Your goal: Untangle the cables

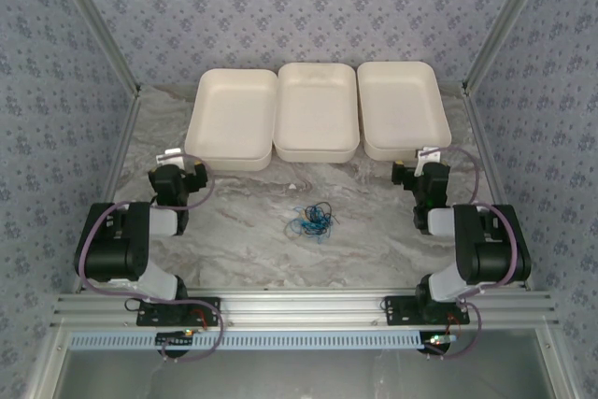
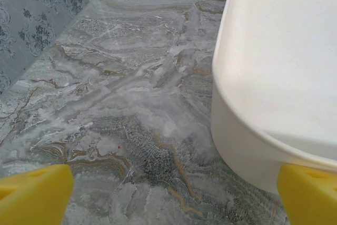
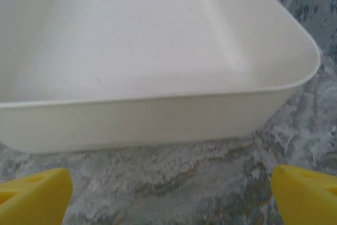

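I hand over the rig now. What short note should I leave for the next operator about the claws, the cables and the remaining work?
The left claw is open and empty, beside the left tray.
The right claw is open and empty, facing the right tray.
The cables lie in one tangled bunch on the table, apart from both claws.
Done: nothing yet.
Left: all the untangling.

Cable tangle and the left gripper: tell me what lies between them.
In the top external view, the stretch between the cables and the open left gripper is bare marble table; nothing lies there.
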